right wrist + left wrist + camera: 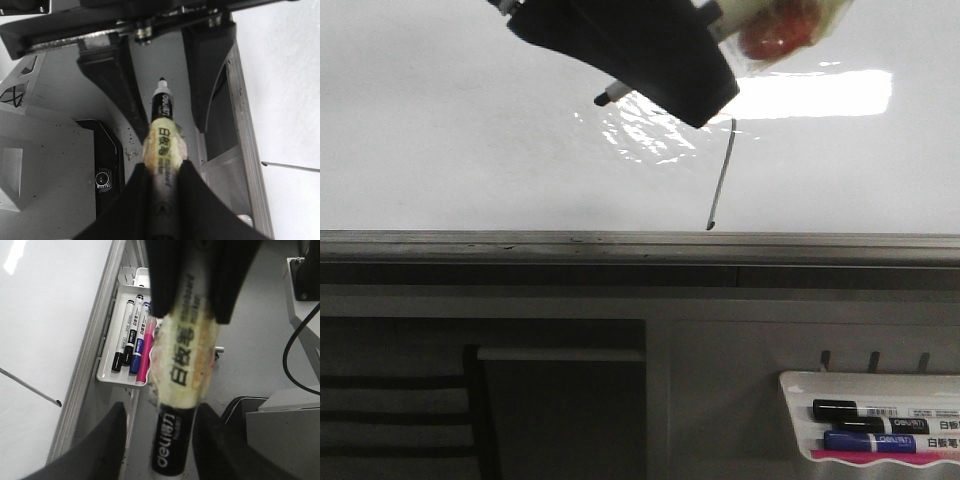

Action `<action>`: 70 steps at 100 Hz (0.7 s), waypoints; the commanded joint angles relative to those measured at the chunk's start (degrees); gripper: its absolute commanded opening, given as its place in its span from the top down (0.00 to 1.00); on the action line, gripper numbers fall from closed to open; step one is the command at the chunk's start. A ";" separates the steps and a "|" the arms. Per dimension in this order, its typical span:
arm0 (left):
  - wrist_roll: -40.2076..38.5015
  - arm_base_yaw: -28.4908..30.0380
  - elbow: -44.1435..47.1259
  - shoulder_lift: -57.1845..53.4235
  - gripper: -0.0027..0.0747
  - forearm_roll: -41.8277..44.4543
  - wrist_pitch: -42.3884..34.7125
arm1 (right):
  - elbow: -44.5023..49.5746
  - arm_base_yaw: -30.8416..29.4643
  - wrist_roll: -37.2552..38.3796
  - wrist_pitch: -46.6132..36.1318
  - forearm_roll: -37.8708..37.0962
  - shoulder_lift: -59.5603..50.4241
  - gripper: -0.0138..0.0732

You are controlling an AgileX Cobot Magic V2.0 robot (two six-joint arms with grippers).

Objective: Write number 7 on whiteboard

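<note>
The whiteboard (470,150) fills the upper front view, with a grey bottom rail (620,240). A thin dark slanted downstroke (722,175) of the number 7 ends just above the rail. Its top is just below a dark finger (660,60). The stroke also shows in the left wrist view (30,385) and the right wrist view (290,167). My right gripper (163,167) is shut on a tape-wrapped black marker (162,107). My left gripper (161,410) is open, its fingers on either side of the marker (182,365) with gaps. The marker tip (605,97) is left of the stroke.
A small white tray (880,430) with several markers hangs below the rail at the right; it also shows in the left wrist view (125,330). Grey frame panels lie under the board. A bright light reflection (810,95) sits on the board.
</note>
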 commanded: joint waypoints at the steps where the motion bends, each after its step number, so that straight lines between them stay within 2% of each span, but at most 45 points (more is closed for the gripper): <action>1: -0.02 -0.39 -2.10 -1.60 0.70 -2.49 -1.61 | -1.52 -0.25 -0.20 3.28 3.83 -0.96 0.89; 27: -0.02 -0.39 -2.10 -1.60 0.95 -2.49 -1.57 | -1.52 -0.25 -0.20 3.52 3.83 -0.96 0.88; 34: -0.02 -0.39 -2.10 -1.60 0.99 -2.49 -1.35 | -1.52 -0.25 -0.20 3.52 3.23 -0.96 0.83; 54: -0.70 -0.39 -2.10 -1.60 0.99 -2.49 -1.02 | -1.73 -0.25 -0.20 3.16 2.49 -0.96 0.53; 61: -1.39 -0.28 -2.10 -1.60 0.99 -2.17 -1.02 | -2.72 -0.25 -0.20 3.04 2.20 -1.42 0.50; 70: -6.39 0.77 -2.10 -1.60 0.99 1.02 -0.82 | -5.41 -0.25 3.05 3.17 -0.62 -2.88 0.50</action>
